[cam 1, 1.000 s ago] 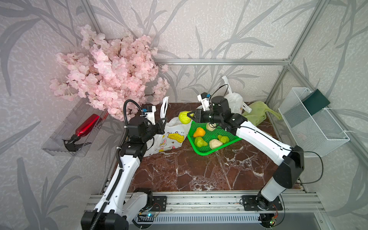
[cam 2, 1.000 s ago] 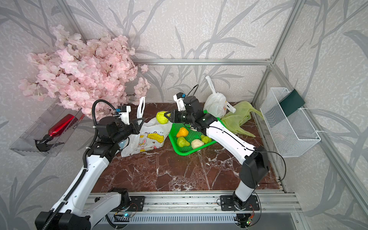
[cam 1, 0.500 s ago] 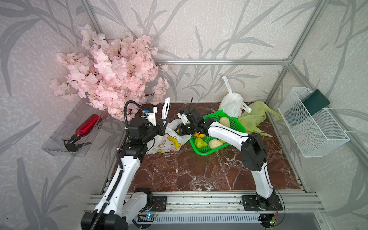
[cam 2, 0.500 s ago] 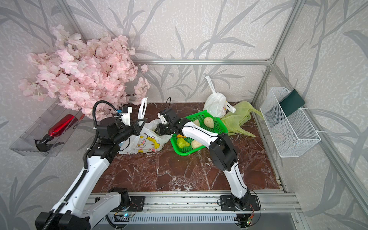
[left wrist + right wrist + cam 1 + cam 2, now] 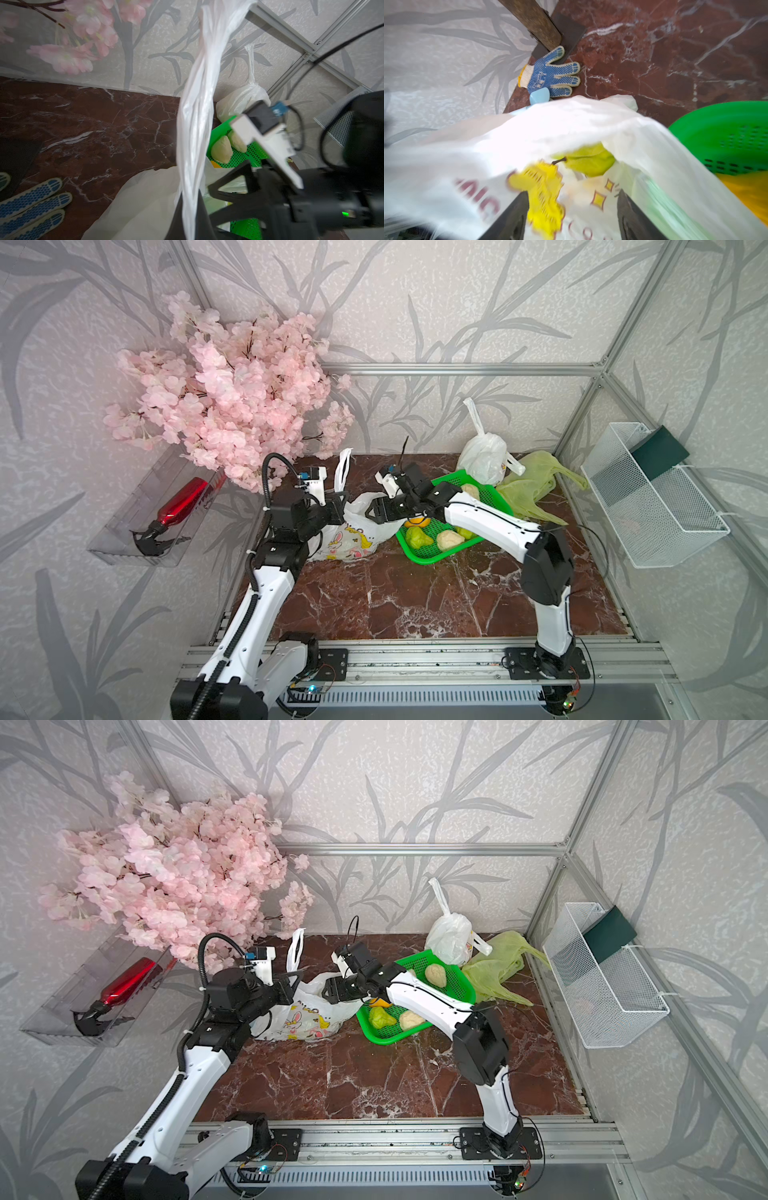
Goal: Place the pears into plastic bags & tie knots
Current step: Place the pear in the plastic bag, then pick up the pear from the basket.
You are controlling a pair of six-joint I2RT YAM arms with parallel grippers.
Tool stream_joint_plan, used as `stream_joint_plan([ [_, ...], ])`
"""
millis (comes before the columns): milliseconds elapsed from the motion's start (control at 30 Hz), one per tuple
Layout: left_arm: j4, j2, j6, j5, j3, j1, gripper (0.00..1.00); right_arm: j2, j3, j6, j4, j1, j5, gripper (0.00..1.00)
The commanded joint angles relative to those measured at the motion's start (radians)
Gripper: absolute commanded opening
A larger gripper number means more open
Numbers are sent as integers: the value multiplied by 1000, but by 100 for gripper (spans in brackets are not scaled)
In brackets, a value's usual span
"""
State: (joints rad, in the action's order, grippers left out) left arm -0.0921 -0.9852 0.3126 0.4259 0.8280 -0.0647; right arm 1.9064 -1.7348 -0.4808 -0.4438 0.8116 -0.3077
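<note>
A white plastic shopping bag (image 5: 353,537) printed with cartoon rabbits is seen lying on the red-brown marble tabletop (image 5: 415,601), just beside a green perforated plastic basket (image 5: 424,561). One of its handles, a twisted white strip (image 5: 197,104), is held upright, clamped in the closed left gripper (image 5: 340,502). The right gripper (image 5: 573,194) is poised at the bag's open mouth with its jaws spread and nothing gripped between them. In the right wrist view, a bumpy green pear (image 5: 588,161) with a short brown stem is shown lying inside the bag, just beyond the fingertips. More pears are seen in the basket: a green one (image 5: 417,537) and a cream-white one (image 5: 449,540) near the front rim, an orange one (image 5: 417,522) partly hidden under the right arm, and another cream-white one (image 5: 469,490) towards the back. Behind the basket, by the back wall, a second white plastic bag (image 5: 484,458) is pictured filled and bunched at the neck. Beside it, a crumpled translucent yellow-green bag (image 5: 528,489) is spread on the tabletop.
</note>
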Motion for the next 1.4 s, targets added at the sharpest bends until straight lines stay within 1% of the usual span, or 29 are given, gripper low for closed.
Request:
stream_joint_plan([
  [0, -70, -4, -17, -147, 42, 4, 0, -208, 117, 26, -9, -25, -11, 65],
  [67, -72, -7, -2, -166, 45, 7, 0, -310, 216, 6, -37, -65, -6, 61],
  [133, -65, -12, 16, -153, 56, 7, 0, -394, 324, -4, -83, -116, 20, 60],
  [167, -57, -12, 26, -143, 57, 7, 0, -418, 365, 4, -109, -140, 44, 59],
  [233, -29, -10, 43, -110, 61, 5, 0, -444, 429, 40, -186, -191, 131, 59],
  [300, -18, -13, 54, -84, 65, 5, 0, -430, 439, 102, -246, -217, 210, 61],
  [400, -6, -13, 58, -54, 58, 2, 0, -356, 395, 192, -305, -218, 306, 67],
  [467, -4, -11, 61, -45, 50, 2, 0, -293, 372, 207, -289, -219, 357, 70],
  [533, 8, -9, 69, -37, 36, 1, 0, -235, 361, 186, -230, -224, 419, 71],
  [567, 17, -10, 77, -31, 30, -1, 0, -207, 351, 171, -191, -235, 432, 72],
  [700, 17, -21, 79, -9, 34, -3, 0, -51, 274, 87, -93, -295, 400, 74],
  [800, 3, -20, 63, -9, 42, -4, 0, 45, 200, 43, -55, -316, 375, 79],
  [933, 0, -20, 60, -7, 33, -6, 0, 142, 153, 12, 49, -320, 405, 85],
  [1000, 6, -23, 68, -4, 30, -8, 0, 206, 101, -2, 34, -326, 411, 86],
  [1067, 7, -24, 68, 0, 29, -9, 0, 267, 45, -8, 12, -332, 414, 84],
  [1133, 2, -21, 64, 0, 31, -9, 0, 299, 22, -8, 8, -337, 400, 81],
  [1200, -9, -19, 55, 2, 35, -10, 0, 294, 19, -3, -1, -338, 399, 74],
  [1267, -17, -18, 48, 2, 37, -9, 0, 240, 60, 3, 15, -334, 398, 66],
  [1367, -13, -21, 49, 4, 39, -10, 0, 106, 159, 25, 38, -322, 411, 60],
])
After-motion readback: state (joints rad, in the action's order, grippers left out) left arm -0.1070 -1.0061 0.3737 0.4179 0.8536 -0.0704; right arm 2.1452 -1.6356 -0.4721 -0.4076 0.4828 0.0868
